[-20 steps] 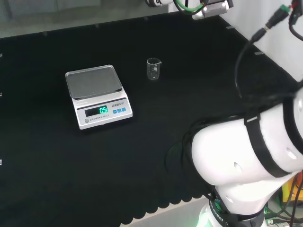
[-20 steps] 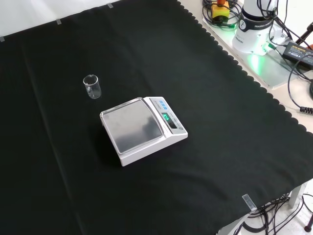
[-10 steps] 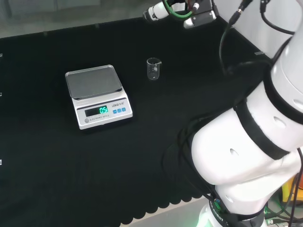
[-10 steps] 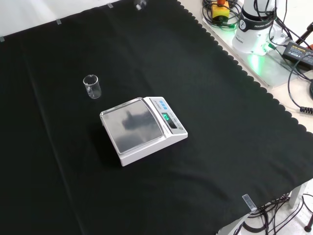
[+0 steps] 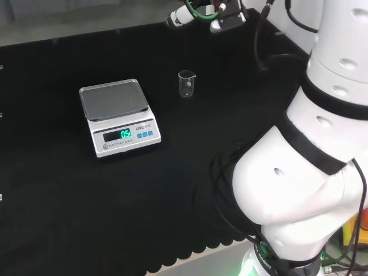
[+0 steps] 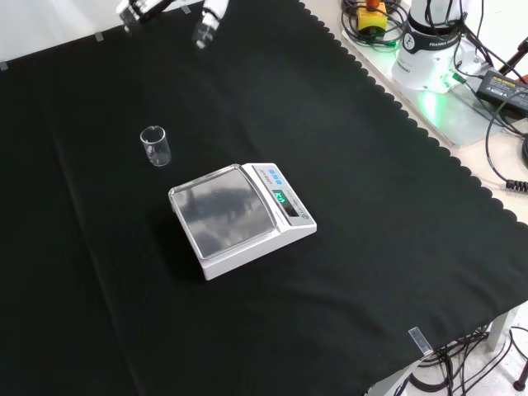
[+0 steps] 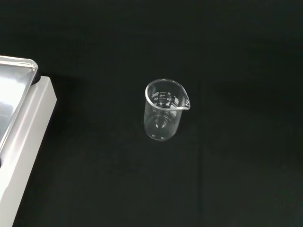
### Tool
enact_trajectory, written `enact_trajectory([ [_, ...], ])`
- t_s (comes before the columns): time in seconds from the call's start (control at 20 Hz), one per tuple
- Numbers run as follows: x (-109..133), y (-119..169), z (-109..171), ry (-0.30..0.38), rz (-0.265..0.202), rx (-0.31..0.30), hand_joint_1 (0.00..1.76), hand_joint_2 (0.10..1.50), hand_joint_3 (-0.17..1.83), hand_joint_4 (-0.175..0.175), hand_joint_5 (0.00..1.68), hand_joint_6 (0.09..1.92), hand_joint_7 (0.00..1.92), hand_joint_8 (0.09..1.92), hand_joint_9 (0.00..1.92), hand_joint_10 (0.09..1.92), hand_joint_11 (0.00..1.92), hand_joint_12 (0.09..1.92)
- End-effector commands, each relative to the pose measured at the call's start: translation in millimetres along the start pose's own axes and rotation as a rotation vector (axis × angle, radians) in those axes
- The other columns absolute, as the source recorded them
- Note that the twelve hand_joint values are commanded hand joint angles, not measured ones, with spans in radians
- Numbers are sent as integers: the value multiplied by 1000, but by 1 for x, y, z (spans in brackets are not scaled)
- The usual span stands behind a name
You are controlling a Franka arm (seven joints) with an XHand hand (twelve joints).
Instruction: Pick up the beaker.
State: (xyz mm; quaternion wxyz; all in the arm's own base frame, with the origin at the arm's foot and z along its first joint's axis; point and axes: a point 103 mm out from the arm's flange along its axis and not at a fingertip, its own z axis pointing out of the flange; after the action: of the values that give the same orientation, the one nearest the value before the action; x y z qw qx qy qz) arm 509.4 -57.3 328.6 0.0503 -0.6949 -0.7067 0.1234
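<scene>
Small clear glass beaker (image 5: 186,84) with pour spout stands upright on the black cloth (image 5: 172,190), empty as far as I can tell. In the head view it sits right of the white digital scale with steel pan (image 5: 118,117), apart from it; in the front view it lies up and left of the scale.

Black and white hand (image 6: 169,11) hangs high at the top edge of the front view, well apart from the beaker, holding nothing. I make out a couple of fingers pointing down, but whether the hand is spread or curled I cannot tell.

Risks as I judge them:
- Beaker is light and narrow; a finger arriving off-centre could tip it or skid it along the cloth.
- Clear glass on black is hard to place; misjudging the rim could bring the palm down onto it.
- Scale is near; a wide approach from that side could clip its corner.

Views: the wrist view gives me the spout, printed graduations and the scale's edge (image 7: 21,123). Head view gives the lit display.
</scene>
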Motion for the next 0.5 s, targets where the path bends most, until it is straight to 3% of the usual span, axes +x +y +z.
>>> enact_trajectory([
  [0.05, 10, 64, 18, 11, -52, -1, 218, 998, -79, -152, 0, 87, 23, 87, 0, 288, 0, 1375],
  [0.5, -6, 111, 59, -25, -23, 66, 224, 987, -77, -155, 0, 87, 45, 87, 0, 334, 0, 1391],
])
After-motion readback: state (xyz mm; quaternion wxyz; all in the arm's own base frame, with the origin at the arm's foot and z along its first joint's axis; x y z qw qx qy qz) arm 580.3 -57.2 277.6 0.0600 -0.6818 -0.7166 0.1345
